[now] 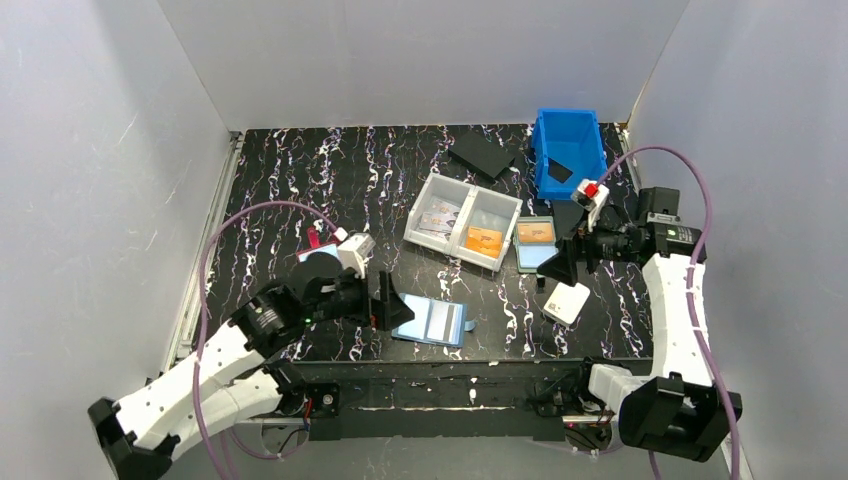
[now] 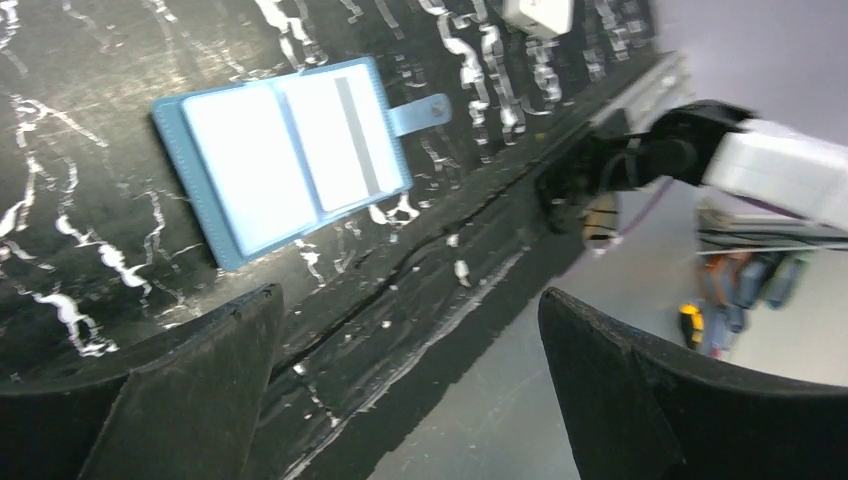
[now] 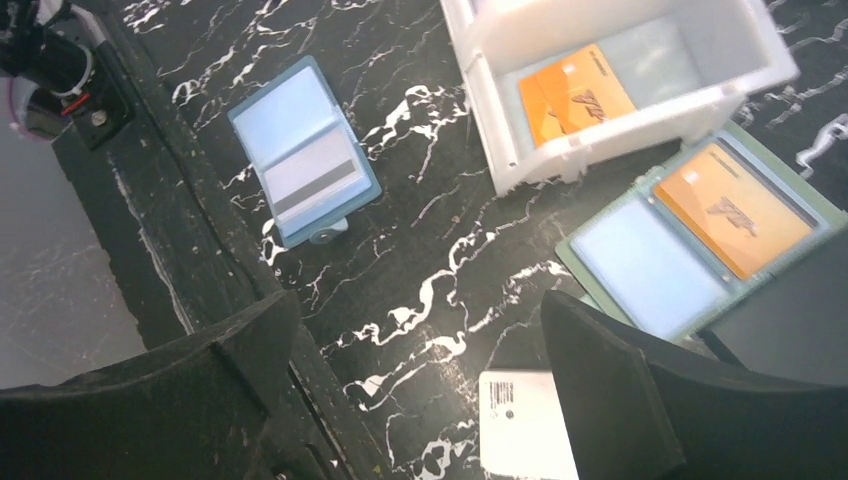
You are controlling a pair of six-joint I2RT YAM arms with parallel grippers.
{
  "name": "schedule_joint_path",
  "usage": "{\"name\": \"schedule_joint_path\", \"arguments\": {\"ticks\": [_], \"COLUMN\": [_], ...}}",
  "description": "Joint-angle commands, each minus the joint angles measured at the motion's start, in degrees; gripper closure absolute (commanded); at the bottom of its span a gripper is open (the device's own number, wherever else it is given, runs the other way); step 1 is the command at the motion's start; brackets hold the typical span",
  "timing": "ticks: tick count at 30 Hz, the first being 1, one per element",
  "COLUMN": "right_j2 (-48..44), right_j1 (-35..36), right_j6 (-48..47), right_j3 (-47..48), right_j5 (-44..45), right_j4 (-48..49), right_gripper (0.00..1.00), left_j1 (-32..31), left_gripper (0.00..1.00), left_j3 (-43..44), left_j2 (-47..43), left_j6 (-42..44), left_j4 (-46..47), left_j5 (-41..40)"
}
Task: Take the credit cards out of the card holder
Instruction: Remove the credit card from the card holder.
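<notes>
Your left gripper (image 1: 392, 309), spread wide and the nearer one, sits just left of the card holder (image 1: 432, 322), whose long axis runs left-right.

Top view: you get only a sliver of the red-edged holder (image 1: 312, 243); the rest is behind the left arm (image 1: 300, 300). The left gripper (image 1: 390, 303) overlaps the card holder (image 1: 435, 322) at its left edge. Print on cards in the white bin (image 1: 466, 226) is too small to read.

Left wrist view: white box (image 2: 538, 12) is cut off at top edge. The credit cards (image 2: 345, 140) are blurred, w/ only a grey stripe clear.

Right wrist view: bin is cut off at top. The teal holder (image 3: 690, 225) has its btm-right corner behind a finger (image 3: 640, 410) of the right gripper (image 3: 415, 305).
</notes>
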Motion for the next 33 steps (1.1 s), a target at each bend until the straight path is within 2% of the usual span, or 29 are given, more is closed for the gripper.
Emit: {"name": "schedule_joint_path", "arguments": {"ticks": [1, 4, 8, 12, 18, 21, 28, 33], "right_j2": [2.23, 2.51, 3.26, 4.89, 3.68, 2.73, 2.89, 2.49], "right_j1": [7.57, 15.17, 15.75, 16.01, 16.05, 15.98, 15.97, 15.88], "right_j6": [5.76, 11.25, 10.79, 10.25, 10.03, 10.53, 11.26, 11.32], "right_j3": [0.85, -2.57, -4.64, -5.88, -8.16, -9.80, -10.74, -11.29], "right_j5": [2.82, 7.16, 8.13, 6.97, 8.36, 8.20, 8.13, 7.93], "right_j4": [7.10, 14.03, 15.89, 16.81, 18.10, 19.34, 20.57, 20.91], "right_gripper": [0.00, 0.00, 0.00, 0.00, 0.00, 0.00, 0.00, 0.00], "left_j1": [-8.87, -15.37, -17.97, -19.69, -21.87, -22.31, -23.25, -23.94], "left_gripper": [0.03, 0.03, 0.05, 0.12, 0.14, 0.15, 0.24, 0.24], "left_j3": [4.31, 9.20, 15.33, 20.03, 25.12, 26.57, 28.88, 28.57], "left_j2": [10.52, 20.05, 30.22, 38.94, 48.43, 51.12, 56.69, 58.44], "left_j6": [0.96, 0.44, -3.47, -6.79, -9.01, -9.00, -11.94, -13.30], "left_j4": [-5.55, -6.71, -8.87, -8.94, -9.72, -9.96, -11.09, -11.57], "left_j5": [-19.92, -28.59, -35.75, -35.96, -36.06, -36.59, -35.32, -35.64]}}
